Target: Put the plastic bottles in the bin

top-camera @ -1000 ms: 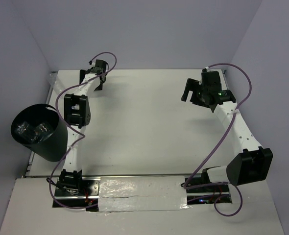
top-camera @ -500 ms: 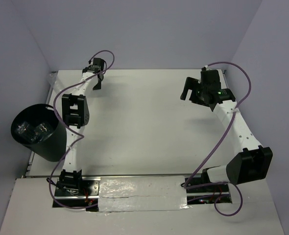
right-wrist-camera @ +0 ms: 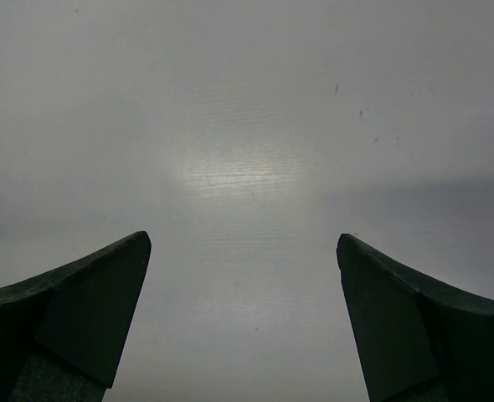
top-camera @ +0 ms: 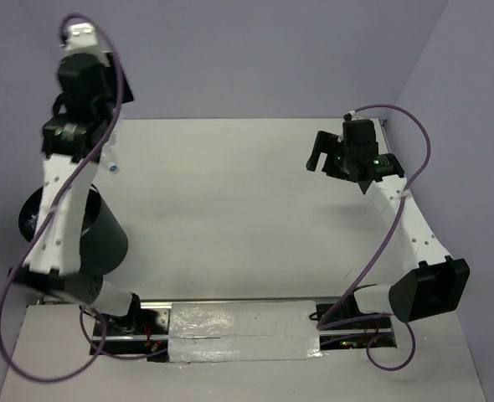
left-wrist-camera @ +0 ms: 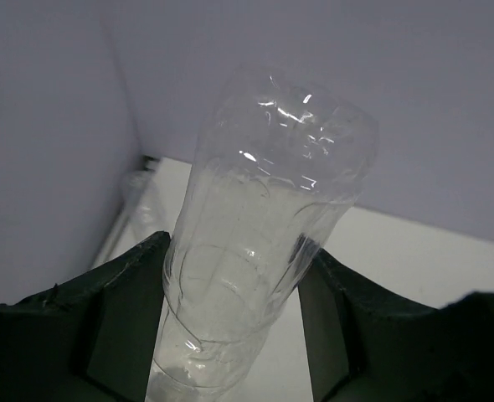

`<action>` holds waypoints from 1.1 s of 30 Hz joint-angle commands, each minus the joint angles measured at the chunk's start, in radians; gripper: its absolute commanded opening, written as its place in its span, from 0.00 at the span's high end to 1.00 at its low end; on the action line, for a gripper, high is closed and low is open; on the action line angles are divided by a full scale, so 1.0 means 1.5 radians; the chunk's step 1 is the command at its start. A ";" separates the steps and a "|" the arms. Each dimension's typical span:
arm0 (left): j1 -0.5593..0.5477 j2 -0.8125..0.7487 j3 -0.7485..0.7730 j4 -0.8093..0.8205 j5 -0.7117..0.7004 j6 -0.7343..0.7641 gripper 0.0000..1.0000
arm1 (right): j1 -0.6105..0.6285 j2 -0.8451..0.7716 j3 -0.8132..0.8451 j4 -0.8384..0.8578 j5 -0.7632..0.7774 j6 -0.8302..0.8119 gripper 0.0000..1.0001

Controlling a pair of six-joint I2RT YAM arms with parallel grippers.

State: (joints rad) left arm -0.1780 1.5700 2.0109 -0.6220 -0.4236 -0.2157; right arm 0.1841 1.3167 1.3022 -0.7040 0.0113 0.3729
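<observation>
A clear crinkled plastic bottle is clamped between the two dark fingers of my left gripper. In the top view my left gripper is raised high at the far left, and the bottle in it is mostly hidden; another bottle, with a light-blue cap, lies on the table below. The black bin stands lower left of it, its mouth largely hidden behind my left arm. My right gripper hovers over the far right of the table, open and empty, with bare table between its fingers.
The white table is walled by lilac panels at the back and both sides. A purple cable loops round each arm. A faint clear shape lies by the left wall in the left wrist view.
My left arm has swung up from low over the table's far-left corner to high above the bin side, its jaws now shut on a bottle. The right arm has barely moved.
</observation>
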 commanded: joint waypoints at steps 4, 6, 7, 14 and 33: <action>0.055 -0.166 -0.146 0.022 -0.130 -0.046 0.49 | 0.010 -0.046 0.008 0.017 -0.004 0.005 0.00; 0.073 -0.236 -0.212 0.038 -0.158 -0.074 0.50 | 0.013 -0.048 0.010 0.015 -0.004 0.004 0.00; 0.079 -0.262 -0.238 0.049 -0.159 -0.081 0.50 | 0.012 -0.048 0.011 0.014 -0.005 0.003 0.00; 0.098 -0.423 -0.451 0.108 -0.214 -0.154 0.45 | 0.011 -0.072 -0.011 0.019 -0.004 -0.003 0.00; 0.103 -0.569 -0.589 0.101 -0.375 -0.282 0.01 | 0.011 -0.079 -0.038 0.024 -0.024 -0.004 0.00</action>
State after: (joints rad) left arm -0.0284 0.7341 1.1084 -0.5232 -0.9195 -0.6224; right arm 0.1940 1.2243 1.2541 -0.6937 -0.0158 0.3729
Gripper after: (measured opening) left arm 0.993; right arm 0.996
